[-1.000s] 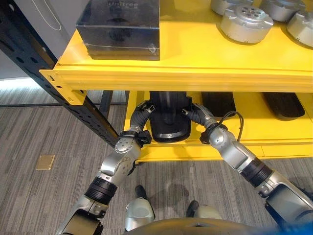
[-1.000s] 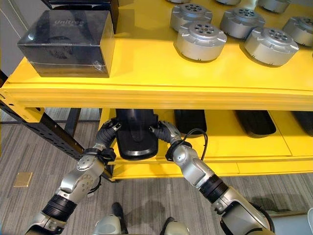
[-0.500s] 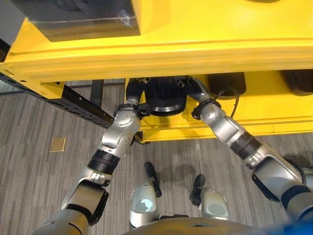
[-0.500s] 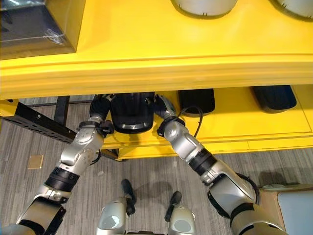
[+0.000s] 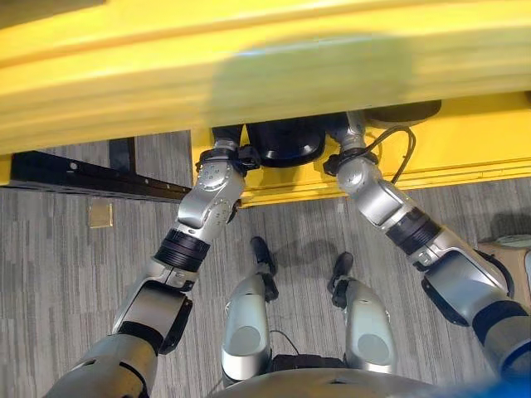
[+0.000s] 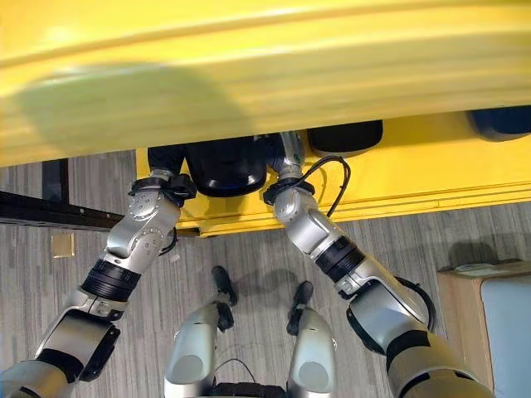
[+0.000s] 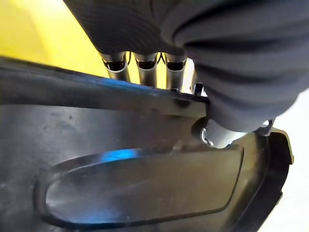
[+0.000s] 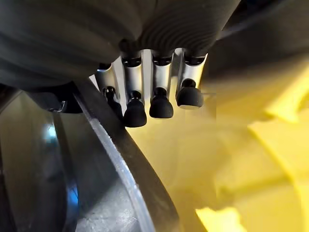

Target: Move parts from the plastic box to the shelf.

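- I see the black part (image 5: 286, 141), smooth glossy moulded plastic with a rounded front, on the lower yellow shelf (image 5: 465, 149) under the upper beam (image 5: 265, 75).
- Left hand (image 7: 145, 72): fingers run behind the part's rim, thumb on its near side, pinching it.
- Right hand (image 8: 154, 92): fingers curled over the opposite rim, gripping.
- Another black part (image 6: 344, 138) lies just beside it.
- No legible writing.

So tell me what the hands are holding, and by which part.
Both hold the black part on the lower shelf: left hand and right hand each grip a side edge.
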Tool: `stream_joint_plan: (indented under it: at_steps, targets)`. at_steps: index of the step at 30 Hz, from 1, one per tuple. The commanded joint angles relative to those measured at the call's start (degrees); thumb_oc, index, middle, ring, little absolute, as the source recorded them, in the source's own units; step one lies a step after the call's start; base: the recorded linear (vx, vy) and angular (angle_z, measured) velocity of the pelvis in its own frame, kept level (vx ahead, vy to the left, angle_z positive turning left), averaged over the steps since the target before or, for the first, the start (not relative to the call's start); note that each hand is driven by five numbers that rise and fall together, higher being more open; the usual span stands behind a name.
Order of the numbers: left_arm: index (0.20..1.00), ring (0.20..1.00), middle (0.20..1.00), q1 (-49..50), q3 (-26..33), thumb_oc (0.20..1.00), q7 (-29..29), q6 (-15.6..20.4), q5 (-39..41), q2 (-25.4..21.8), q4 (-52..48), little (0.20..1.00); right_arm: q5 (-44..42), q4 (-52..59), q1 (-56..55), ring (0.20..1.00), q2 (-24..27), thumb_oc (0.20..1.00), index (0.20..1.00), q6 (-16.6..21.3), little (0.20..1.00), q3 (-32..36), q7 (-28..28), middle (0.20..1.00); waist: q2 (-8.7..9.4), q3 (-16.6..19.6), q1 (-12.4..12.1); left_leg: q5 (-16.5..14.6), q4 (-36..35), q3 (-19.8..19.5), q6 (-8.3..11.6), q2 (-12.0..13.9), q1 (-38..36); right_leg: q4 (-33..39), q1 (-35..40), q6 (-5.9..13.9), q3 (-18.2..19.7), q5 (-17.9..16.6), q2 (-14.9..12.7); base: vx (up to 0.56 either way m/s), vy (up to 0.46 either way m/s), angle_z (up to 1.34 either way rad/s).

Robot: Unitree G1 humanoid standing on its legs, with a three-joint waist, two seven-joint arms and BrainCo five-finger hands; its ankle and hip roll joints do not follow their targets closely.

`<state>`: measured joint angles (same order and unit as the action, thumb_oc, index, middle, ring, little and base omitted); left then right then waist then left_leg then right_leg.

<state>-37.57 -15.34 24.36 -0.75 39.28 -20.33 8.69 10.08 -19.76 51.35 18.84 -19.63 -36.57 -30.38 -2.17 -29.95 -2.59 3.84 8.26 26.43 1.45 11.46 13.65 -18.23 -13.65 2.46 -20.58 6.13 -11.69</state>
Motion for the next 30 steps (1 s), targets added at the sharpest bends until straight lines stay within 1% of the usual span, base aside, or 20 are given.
stream_joint_plan:
  at_steps: [1,4,7,10,12,13,14,15,17,19,25,26,28,29,30]
  targets:
    - [0.200,0.200,0.200,-3.3,-2.1,0.200,-1.6,5.4,-1.3,2.7,-5.1,0.200,0.3,-0.2,8.0,0.200,-1.3,0.200,0.200,1.9,0.200,2.4,-3.6,0.200,-0.97,1.3,-1.0,0.2,-1.3,-6.0,3.26,-1.9,2.9,-6.0,-4.1,1.15,0.1,4.3,2.7,-0.06,-0.020,0.02]
    - [0.200,0.200,0.200,-4.6,-2.1,0.200,-0.6,5.8,-0.6,2.4,-4.6,0.200,-0.5,-0.7,8.5,0.200,-1.5,0.200,0.200,2.2,0.200,2.4,-4.4,0.200,-0.96,0.9,-0.9,0.2,-1.3,-6.0,3.24,-2.0,3.5,-6.3,-5.1,1.22,0.4,4.3,2.8,-0.04,-0.010,0.02]
    - [0.200,0.200,0.200,-5.6,-2.1,0.200,0.2,7.1,-0.9,2.8,-4.0,0.200,-0.2,-1.3,9.0,0.200,-1.9,0.200,0.200,3.5,0.200,2.2,-4.5,0.200,-1.03,0.5,-0.8,0.2,-1.4,-5.6,3.23,-2.0,3.8,-6.7,-5.9,1.25,0.4,4.2,2.6,-0.02,-0.002,0.01]
    - [0.200,0.200,0.200,-5.5,-2.1,0.200,0.8,6.8,-1.2,2.8,-4.3,0.200,-0.4,-0.6,8.8,0.200,-2.3,0.200,0.200,3.7,0.200,2.0,-4.8,0.200,-1.16,0.2,-0.8,0.1,-1.5,-5.6,3.25,-2.2,3.8,-7.3,-6.4,1.35,0.4,4.3,2.5,0.00,0.001,-0.01]
    - [0.206,0.206,0.206,-5.4,-2.2,0.206,0.7,6.5,-2.2,3.0,-4.3,0.206,-2.2,-0.2,8.4,0.200,-2.9,0.200,0.200,3.6,0.200,1.9,-4.5,0.200,-1.16,0.2,-0.7,0.0,-1.4,-5.7,3.22,-2.3,3.9,-7.8,-7.0,1.41,0.5,4.5,2.5,0.00,0.000,0.00]
    - [0.536,0.536,0.536,-5.4,-2.3,0.536,0.3,6.3,-2.3,3.0,-4.2,0.536,-2.3,-0.1,8.1,0.674,-3.2,0.674,0.674,3.6,0.674,1.8,-4.5,0.674,-1.19,0.2,-0.7,0.0,-1.5,-5.6,3.18,-2.4,3.9,-7.9,-7.1,1.40,0.5,4.5,2.5,0.00,0.000,0.00]
    - [0.925,0.925,0.925,-5.4,-2.3,0.925,0.1,6.3,-2.5,3.1,-4.1,0.925,-2.1,-0.2,8.0,1.000,-3.5,1.000,1.000,3.7,1.000,1.8,-4.3,1.000,-1.23,0.2,-0.7,0.0,-1.5,-5.5,3.16,-2.4,3.9,-7.9,-7.1,1.40,0.5,4.5,2.4,0.00,0.000,0.00]
    - [1.000,1.000,1.000,-5.3,-2.5,1.000,0.0,6.3,-2.9,3.2,-4.1,1.000,-1.7,-0.2,7.8,1.000,-3.8,1.000,1.000,4.0,1.000,1.8,-4.1,1.000,-1.27,0.2,-0.7,-0.1,-1.6,-5.5,3.13,-2.4,3.8,-8.0,-7.2,1.40,0.4,4.5,2.4,0.00,0.000,0.00]
    - [1.000,1.000,1.000,-5.0,-2.7,1.000,0.4,6.4,-4.1,3.4,-4.4,1.000,-1.3,0.3,7.0,1.000,-4.2,1.000,1.000,4.5,1.000,1.6,-5.0,1.000,-1.35,0.2,-0.6,-0.1,-1.7,-5.4,3.09,-2.4,3.8,-8.0,-7.4,1.42,0.5,4.5,2.4,0.00,0.000,0.00]
    - [1.000,1.000,1.000,-4.9,-3.0,1.000,1.3,6.3,-5.1,3.5,-4.8,1.000,-2.7,1.4,5.7,1.000,-5.0,1.000,1.000,4.8,1.000,2.1,-8.4,1.000,-1.53,0.2,-0.2,-0.2,-2.0,-5.3,3.03,-2.6,3.6,-8.0,-7.6,1.51,0.7,4.4,2.4,0.01,0.034,0.00]
    - [1.000,1.000,1.000,-4.7,-3.1,1.000,2.4,6.6,-5.8,3.3,-5.1,1.000,-1.1,2.0,4.3,1.000,-4.8,1.000,1.000,6.7,1.000,3.2,-9.5,1.000,-1.65,0.2,0.2,-0.3,-2.4,-5.3,3.00,-2.7,3.1,-7.8,-7.4,1.69,0.8,4.4,2.4,0.00,0.000,0.00]
    - [1.000,1.000,1.000,-4.5,-3.1,1.000,2.6,6.6,-5.9,3.4,-5.3,1.000,0.4,2.5,3.9,1.000,-4.7,1.000,1.000,7.2,1.000,3.5,-9.7,1.000,-1.66,0.2,0.3,-0.3,-2.5,-5.3,2.94,-2.8,3.0,-7.8,-7.4,1.73,0.9,4.4,2.4,0.00,0.000,0.00]
    - [1.000,1.000,1.000,-4.4,-3.1,1.000,3.0,6.7,-6.1,3.4,-5.4,1.000,0.8,3.0,3.6,1.000,-4.7,1.000,1.000,7.0,1.000,3.5,-9.7,1.000,-1.63,0.2,0.4,-0.4,-2.5,-5.2,2.92,-2.8,2.8,-7.7,-7.4,1.78,1.0,4.3,2.4,0.00,0.000,0.00]
    - [1.000,1.000,1.000,-4.2,-3.2,1.000,2.6,6.1,-6.7,3.5,-5.5,1.000,0.8,3.4,3.3,1.000,-4.8,1.000,1.000,5.8,1.000,3.5,-10.4,1.000,-1.62,0.2,0.5,-0.4,-2.6,-5.3,2.86,-2.9,2.7,-7.5,-7.3,1.78,1.1,4.3,2.5,0.00,0.000,0.00]
    - [1.000,1.000,1.000,-4.2,-3.3,1.000,2.0,5.5,-7.3,3.6,-5.5,1.000,0.6,3.4,3.2,1.000,-4.9,1.000,1.000,6.3,1.000,3.5,-11.3,1.000,-1.62,0.2,0.5,-0.4,-2.6,-5.3,2.83,-2.9,2.6,-7.5,-7.1,1.76,1.2,4.3,2.6,0.00,0.000,0.00]
